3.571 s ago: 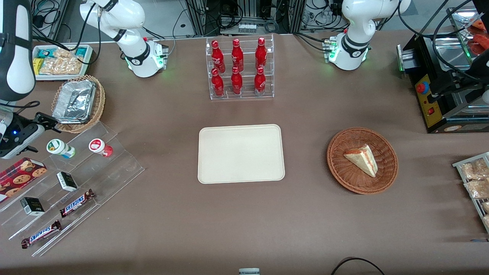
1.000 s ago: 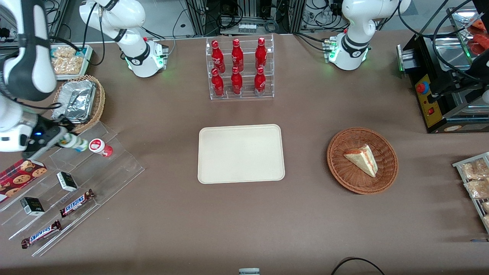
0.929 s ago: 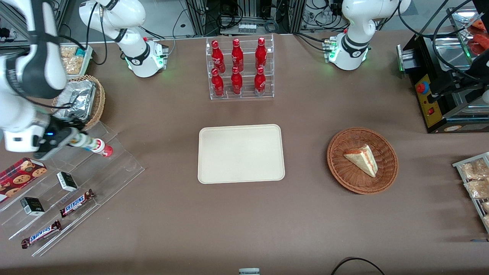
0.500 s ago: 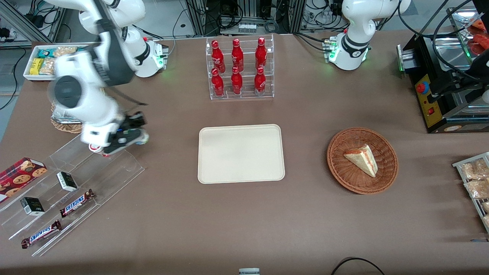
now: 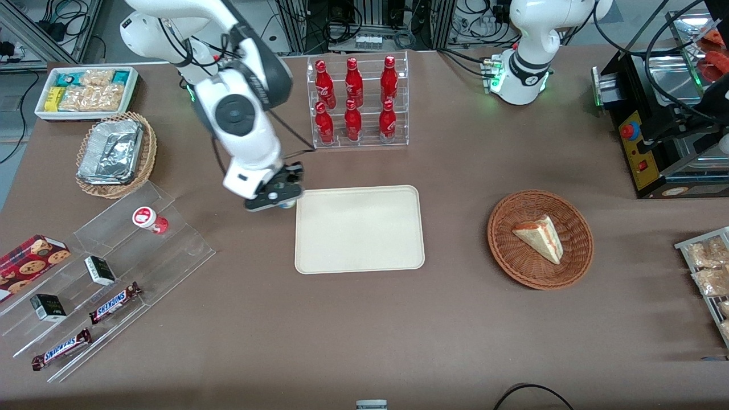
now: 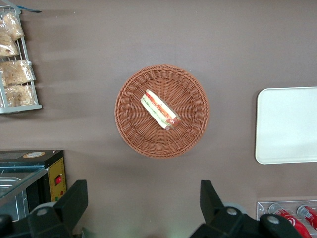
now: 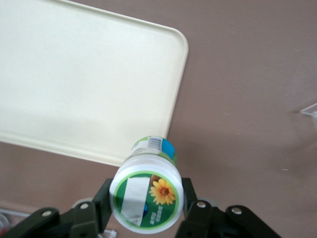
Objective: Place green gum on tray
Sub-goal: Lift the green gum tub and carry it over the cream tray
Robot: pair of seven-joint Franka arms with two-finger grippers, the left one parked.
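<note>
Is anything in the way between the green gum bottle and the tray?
Nothing visible is. The gripper holds the green gum in the air just at the tray's edge nearest the working arm's end, and the tray's surface is bare.

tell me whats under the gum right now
The green gum, held in the gripper, hangs over the tray's edge and the brown table beside it. The spot directly beneath the bottle is hidden by it.
</note>
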